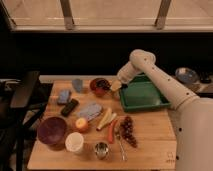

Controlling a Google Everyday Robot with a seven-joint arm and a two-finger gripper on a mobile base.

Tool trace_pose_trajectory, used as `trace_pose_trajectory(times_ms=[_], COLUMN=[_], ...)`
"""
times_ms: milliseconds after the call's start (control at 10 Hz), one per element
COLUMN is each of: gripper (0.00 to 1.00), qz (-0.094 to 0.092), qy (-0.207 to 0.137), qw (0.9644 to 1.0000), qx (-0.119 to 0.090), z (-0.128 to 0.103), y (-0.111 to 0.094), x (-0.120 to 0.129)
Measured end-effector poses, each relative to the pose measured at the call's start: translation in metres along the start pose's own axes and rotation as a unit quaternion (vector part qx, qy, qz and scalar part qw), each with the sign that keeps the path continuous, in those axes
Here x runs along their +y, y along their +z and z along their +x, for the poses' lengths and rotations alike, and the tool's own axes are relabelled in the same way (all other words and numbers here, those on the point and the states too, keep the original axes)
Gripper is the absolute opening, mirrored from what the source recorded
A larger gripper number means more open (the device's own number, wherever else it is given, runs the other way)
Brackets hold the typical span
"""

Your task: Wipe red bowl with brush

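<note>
Bowl [95, 89], the red one, sits at the back of the table [150, 150], just left of the green tray [145, 97]. Dark mass inside it reads as the brush [104, 83] head, resting in or on the right half of the bowl. I can't make out the handle cleanly, so that's probably but not certainly it. Gripper [117, 86] is at the bowl's right rim, above the gap between bowl and tray, clenched, apparently on the brush handle, with a pale bit showing at the fingertips. Arm reaches in from the right over the tray. Step in hand: my read is the wipe itself, bristles at the bowl. Next move calls for sweeping the head around the inside while holding light downward pressure. The bowl is small and loose, so a sideways shove could slide it toward the blue sponge [77, 84] on its left. Purple bowl [51, 131], fork [120, 147] and black block [69, 106] are well apart at the front and left, not in play.
</note>
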Motion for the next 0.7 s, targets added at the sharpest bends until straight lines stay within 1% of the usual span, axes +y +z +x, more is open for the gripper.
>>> trace_pose_trajectory(times_ms=[100, 300, 400, 500, 700], gripper=[0.00, 0.00, 0.00, 0.00, 0.00], qz=[-0.003, -0.012, -0.020, -0.026, -0.029], qy=[-0.007, -0.018, -0.029, -0.034, -0.031], qw=[1.0000, 0.9998, 0.9994, 0.9991, 0.9991], qx=[-0.001, -0.002, -0.001, 0.000, 0.005], z=[-0.006, -0.012, -0.016, -0.013, 0.001], y=[0.003, 0.006, 0.009, 0.008, 0.001], x=[0.000, 0.005, 0.013, 0.022, 0.028])
